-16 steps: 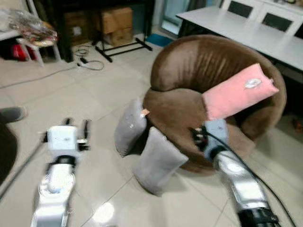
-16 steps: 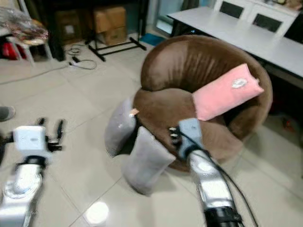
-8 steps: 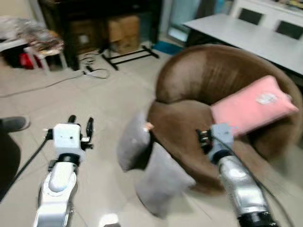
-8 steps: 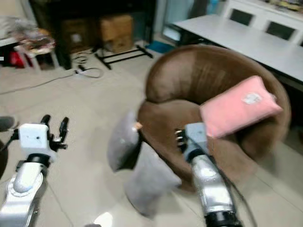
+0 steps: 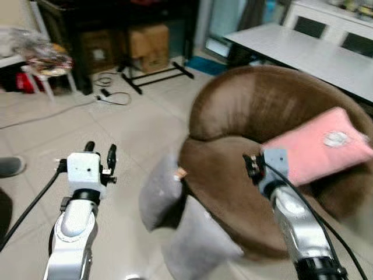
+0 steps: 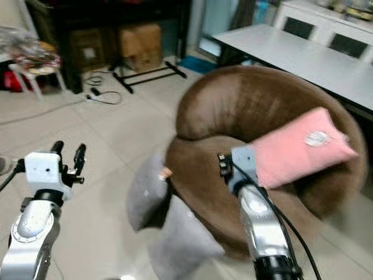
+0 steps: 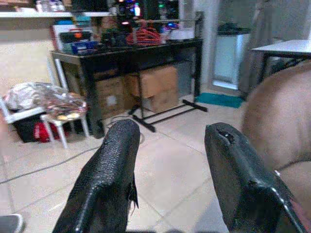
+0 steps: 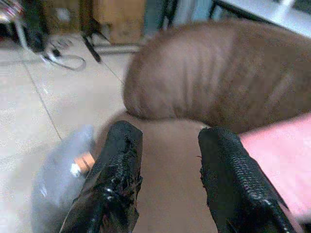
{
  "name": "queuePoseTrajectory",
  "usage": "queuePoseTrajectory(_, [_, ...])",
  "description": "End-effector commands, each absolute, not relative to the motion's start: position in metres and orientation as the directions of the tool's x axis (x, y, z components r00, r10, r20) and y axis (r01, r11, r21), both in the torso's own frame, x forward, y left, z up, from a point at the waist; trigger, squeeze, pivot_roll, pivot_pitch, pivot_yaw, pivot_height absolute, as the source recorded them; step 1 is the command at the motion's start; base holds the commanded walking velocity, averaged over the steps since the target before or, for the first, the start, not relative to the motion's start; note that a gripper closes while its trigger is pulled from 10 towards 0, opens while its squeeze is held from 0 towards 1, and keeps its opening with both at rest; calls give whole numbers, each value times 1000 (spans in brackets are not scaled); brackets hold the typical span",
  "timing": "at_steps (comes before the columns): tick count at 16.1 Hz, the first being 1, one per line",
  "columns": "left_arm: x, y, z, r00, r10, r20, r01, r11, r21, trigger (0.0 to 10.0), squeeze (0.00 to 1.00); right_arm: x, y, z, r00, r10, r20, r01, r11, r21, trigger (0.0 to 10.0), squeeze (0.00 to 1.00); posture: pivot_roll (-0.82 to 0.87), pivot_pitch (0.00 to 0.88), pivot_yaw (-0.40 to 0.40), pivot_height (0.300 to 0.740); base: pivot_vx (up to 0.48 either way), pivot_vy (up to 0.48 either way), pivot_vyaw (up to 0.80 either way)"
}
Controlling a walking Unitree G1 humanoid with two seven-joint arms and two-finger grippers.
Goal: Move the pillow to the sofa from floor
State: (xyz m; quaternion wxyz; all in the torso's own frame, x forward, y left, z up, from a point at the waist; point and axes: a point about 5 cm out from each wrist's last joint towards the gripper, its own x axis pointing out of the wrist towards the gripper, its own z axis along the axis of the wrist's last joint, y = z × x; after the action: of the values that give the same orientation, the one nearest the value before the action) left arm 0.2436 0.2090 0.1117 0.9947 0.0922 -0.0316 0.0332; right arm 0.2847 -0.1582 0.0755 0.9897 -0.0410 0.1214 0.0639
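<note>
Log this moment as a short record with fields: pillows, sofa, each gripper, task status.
pillows on floor: two grey pillows, leaning against the sofa front
pillow on sofa: pink pillow, propped against the backrest
sofa: round brown sofa, white table behind it
left gripper: left gripper raised over the tiled floor, fingers open, holding nothing
right gripper: right gripper over the sofa seat, fingers open, holding nothing
task status: grey pillows not yet picked up
</note>
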Motion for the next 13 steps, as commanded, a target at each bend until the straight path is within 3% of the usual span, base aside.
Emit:
queuePoseTrajectory(1, [245, 209, 115, 995, 64, 77, -78, 978, 194, 10000, 0, 287, -157, 80, 962, 120, -244, -141, 987, -74, 10000, 0, 46, 0, -97, 736, 0, 0, 0])
queuePoseTrajectory(13, [243, 206, 114, 993, 78, 91, -97, 970, 222, 10000, 0, 285, -153, 94, 960, 137, -244, -161, 984, -80, 10000, 0, 51, 0, -114, 616, 0, 0, 0])
